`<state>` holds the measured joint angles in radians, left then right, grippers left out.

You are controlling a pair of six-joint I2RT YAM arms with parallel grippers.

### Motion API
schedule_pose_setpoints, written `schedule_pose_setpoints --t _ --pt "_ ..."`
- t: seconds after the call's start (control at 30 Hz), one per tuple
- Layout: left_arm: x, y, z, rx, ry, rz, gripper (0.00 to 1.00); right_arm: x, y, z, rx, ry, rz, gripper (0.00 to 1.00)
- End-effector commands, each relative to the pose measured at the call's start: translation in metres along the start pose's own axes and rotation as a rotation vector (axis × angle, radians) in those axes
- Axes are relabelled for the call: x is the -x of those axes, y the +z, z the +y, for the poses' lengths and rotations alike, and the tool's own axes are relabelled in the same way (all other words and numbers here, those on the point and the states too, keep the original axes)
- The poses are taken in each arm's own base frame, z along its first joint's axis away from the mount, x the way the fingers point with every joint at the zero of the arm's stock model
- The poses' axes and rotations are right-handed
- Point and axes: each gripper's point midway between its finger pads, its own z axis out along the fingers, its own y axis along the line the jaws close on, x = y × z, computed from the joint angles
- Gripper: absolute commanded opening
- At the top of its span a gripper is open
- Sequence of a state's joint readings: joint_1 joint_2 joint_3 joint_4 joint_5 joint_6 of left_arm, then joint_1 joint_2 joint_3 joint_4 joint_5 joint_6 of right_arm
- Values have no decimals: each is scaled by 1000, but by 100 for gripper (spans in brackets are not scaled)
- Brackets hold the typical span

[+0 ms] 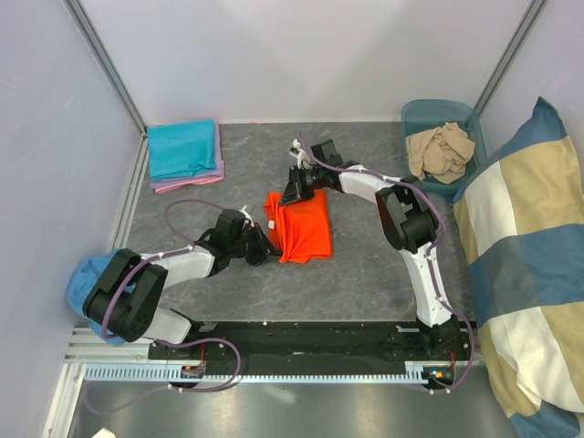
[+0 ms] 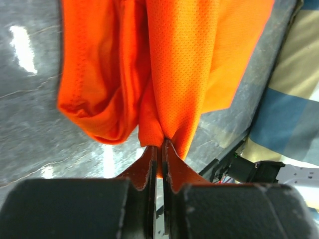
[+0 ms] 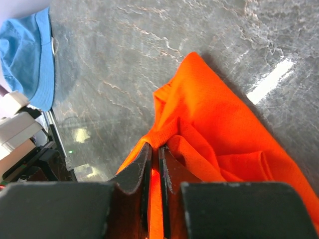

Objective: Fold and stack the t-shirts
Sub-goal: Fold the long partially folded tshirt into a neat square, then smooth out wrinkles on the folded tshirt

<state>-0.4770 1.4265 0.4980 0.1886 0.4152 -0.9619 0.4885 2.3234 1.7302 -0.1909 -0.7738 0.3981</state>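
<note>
Gripping one orange t-shirt (image 1: 303,228) with my left jaws and right jaws both clamped on it, I count three folded shirts, a teal tee (image 1: 181,148) on a lilac tee (image 1: 182,186) on a pink tee, at the tabletop's (image 1: 365,265) far-left corner.

1. Grey marbled table (image 1: 365,269), with bright patches of glare in the wrist views.
2. Big blue-and-beige blocked cushion (image 1: 525,265), standing off the table's right edge.
3. Teal plastic bin (image 1: 438,104) in the far right corner, just beside the cushion.
4. Blue hat (image 1: 78,274) at the near left edge.
5. Pale walls (image 1: 319,55) at the back and sides.
</note>
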Motion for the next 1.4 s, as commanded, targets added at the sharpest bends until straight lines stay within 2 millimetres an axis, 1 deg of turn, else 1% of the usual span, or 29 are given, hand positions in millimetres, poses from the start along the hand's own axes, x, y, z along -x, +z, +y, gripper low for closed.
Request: schedule_pose_setpoints --t 0.0,0.1,0.17,0.2,0.23,0.27,0.3,0.33,0.37,0.43,0.47,0.5,0.63,0.67,0.7,0.73,0.77,0.83,0.87,0.93,0.97,1.07,1.1,1.17,1.2,1.23,1.27,1.3,1.37 --pt "-14 -3 11 28 -32 24 2 8 13 -14 -2 -45 -50 15" --pt "-15 -3 21 56 -44 16 2 -3 22 -22 -9 -37 -27 19" --pt "-18 -2 28 75 -52 19 2 -9 25 -28 -15 -31 -16 32" --pt "-19 -1 31 82 -55 20 2 -12 27 -29 -16 -29 -10 42" --pt "-20 0 35 93 -59 22 2 -13 28 -30 -17 -29 -8 62" --pt "-22 0 37 98 -62 27 3 -14 28 -31 -19 -29 -7 70" --pt "-23 1 39 105 -65 30 7 -14 28 -31 -19 -35 -8 84" --pt "-25 0 40 102 -70 36 17 -13 27 -30 -15 -39 -8 98" --pt "-26 0 39 96 -69 37 33 -11 24 -26 -10 -49 -12 98" --pt "-26 -3 35 80 -66 36 40 -6 19 -21 -9 -66 -21 98" --pt "-25 -5 31 68 -62 33 54 0 14 -12 -5 -83 -35 98" --pt "-26 -7 30 69 -61 37 61 4 10 -9 -6 -92 -42 98" --pt "-19 -28 8 26 -18 -2 71 24 -10 16 2 -138 -89 98" --pt "-18 -32 5 24 -11 -12 84 31 -17 28 11 -158 -108 98" --pt "-16 -37 -1 13 1 -26 90 35 -21 34 15 -168 -117 98" --pt "-17 -42 1 34 5 -27 92 39 -25 40 21 -175 -127 98" --pt "-13 -51 -9 7 26 -51 96 46 -34 52 28 -194 -149 98" --pt "-9 -59 -15 1 43 -78 98 52 -44 64 37 -207 -166 98" --pt "-9 -66 -19 -5 51 -92 100 59 -54 78 45 -231 -190 98" --pt "-5 -71 -23 -8 72 -115 100 60 -63 82 26 -236 -205 98" --pt "-5 -72 -23 -1 75 -116 100 65 -74 90 19 -253 -232 98" --pt "-1 -73 -22 12 95 -130 100 61 -87 83 -60 -249 -243 98" --pt "-2 -71 -19 22 96 -121 100 49 -87 72 -104 -235 -215 98" --pt "-1 -68 -18 32 103 -116 100 44 -93 52 -211 -222 -221 98" --pt "-1 -66 -16 41 100 -107 100 30 -93 36 -271 -201 -188 98" --pt "-1 -65 -16 41 106 -104 100 27 -96 20 -345 -188 -193 98" --pt "-1 -64 -16 43 108 -96 100 22 -98 11 -386 -179 -187 98" --pt "-1 -63 -16 42 110 -95 100 7 -97 -2 -424 -161 -158 98" --pt "0 -60 -15 48 113 -88 100 -4 -99 -22 -496 -147 -141 98"
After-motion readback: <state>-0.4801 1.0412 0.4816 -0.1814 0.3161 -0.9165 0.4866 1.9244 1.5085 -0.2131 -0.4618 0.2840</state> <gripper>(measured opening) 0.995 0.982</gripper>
